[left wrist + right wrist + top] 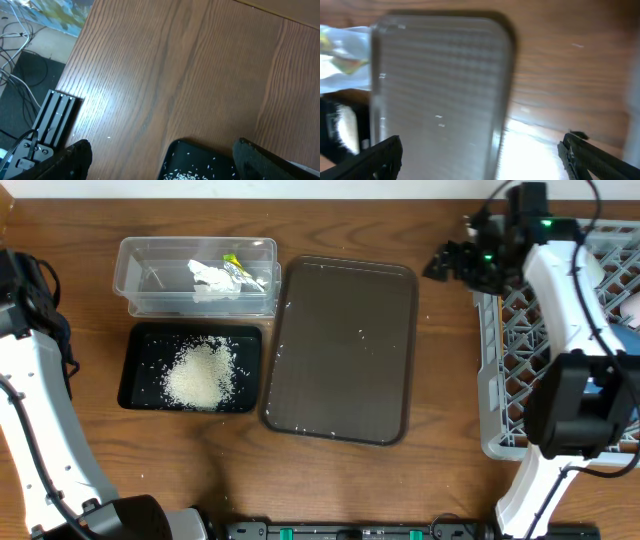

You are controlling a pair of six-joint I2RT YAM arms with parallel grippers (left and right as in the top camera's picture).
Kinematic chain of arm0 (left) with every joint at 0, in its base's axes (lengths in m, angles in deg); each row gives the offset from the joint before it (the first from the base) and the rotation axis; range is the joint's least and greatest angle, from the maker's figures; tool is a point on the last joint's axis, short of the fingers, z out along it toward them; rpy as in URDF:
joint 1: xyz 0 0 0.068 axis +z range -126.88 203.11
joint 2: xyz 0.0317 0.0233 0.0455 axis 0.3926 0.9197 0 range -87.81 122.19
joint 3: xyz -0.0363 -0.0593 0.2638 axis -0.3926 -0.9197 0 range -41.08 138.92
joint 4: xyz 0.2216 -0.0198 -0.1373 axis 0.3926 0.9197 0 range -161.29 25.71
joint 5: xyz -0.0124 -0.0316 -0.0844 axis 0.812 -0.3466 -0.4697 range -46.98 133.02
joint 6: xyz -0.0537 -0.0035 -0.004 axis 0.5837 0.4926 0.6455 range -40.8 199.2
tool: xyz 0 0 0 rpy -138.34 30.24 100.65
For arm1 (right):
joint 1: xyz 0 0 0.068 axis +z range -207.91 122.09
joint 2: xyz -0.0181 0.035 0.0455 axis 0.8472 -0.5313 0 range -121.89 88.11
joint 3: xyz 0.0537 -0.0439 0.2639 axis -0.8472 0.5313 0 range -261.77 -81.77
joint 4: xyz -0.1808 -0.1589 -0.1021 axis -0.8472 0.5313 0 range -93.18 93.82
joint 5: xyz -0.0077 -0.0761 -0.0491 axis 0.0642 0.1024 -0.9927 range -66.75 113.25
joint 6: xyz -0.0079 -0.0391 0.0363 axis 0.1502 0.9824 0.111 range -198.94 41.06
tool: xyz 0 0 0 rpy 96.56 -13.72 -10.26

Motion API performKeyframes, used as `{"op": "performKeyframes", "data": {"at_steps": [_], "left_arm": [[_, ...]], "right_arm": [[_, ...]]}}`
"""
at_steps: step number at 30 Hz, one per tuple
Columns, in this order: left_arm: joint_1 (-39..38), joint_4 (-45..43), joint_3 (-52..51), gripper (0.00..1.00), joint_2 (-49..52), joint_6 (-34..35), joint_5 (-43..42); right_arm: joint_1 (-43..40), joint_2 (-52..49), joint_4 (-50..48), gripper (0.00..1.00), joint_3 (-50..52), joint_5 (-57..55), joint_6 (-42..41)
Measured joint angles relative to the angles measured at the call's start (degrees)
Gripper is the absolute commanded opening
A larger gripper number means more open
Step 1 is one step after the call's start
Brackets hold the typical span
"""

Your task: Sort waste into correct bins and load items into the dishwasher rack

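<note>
Looming closest under the overhead lens, the right arm is rising from the robot's edge of the table and reaching over the dishwasher rack, which is sitting along the right edge. The arm is hiding much of the lattice floor, so I cannot tell what is loaded beyond a glimpse of blue. The right claw is hanging released near the far edge, between the rack and the brown serving tray; its wrist view is showing both fingers spread wide with nothing between them. The left claw is likewise gaping empty over bare wood by the left edge, at a corner of the black tray.

That black tray is lying left of centre, carrying the heap of rice grains. Behind it, by the far edge, the clear tub is holding crumpled paper and a yellow-green wrapper. A few stray grains are lying on the serving tray in the middle of the table.

Those strays are looking too small and light to pinch. I am judging the stiff, shallow serving tray the better handle, taken by its raised rim at a short end and tipped. The rack's wall and the tub are standing close on either side, so any lift is going to need a clean path.
</note>
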Motion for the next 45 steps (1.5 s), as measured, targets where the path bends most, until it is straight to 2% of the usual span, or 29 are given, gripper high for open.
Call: {"op": "performKeyframes", "data": {"at_steps": [8, 13, 23, 31, 45], "left_arm": [[0.00, 0.00, 0.00, 0.92, 0.00, 0.00, 0.00], [0.00, 0.00, 0.00, 0.92, 0.00, 0.00, 0.00], [0.00, 0.00, 0.00, 0.92, 0.00, 0.00, 0.00], [0.00, 0.00, 0.00, 0.92, 0.00, 0.00, 0.00], [0.00, 0.00, 0.00, 0.92, 0.00, 0.00, 0.00]], "right_arm": [[8.52, 0.00, -6.49, 0.99, 0.02, 1.57, -1.95], [13.25, 0.00, -7.23, 0.99, 0.02, 1.75, -2.34], [20.33, 0.00, -14.34, 0.99, 0.09, 1.01, -2.54], [27.82, 0.00, -15.78, 0.99, 0.09, -6.03, -2.56], [30.25, 0.00, -15.26, 0.99, 0.09, -7.45, -2.64]]}}
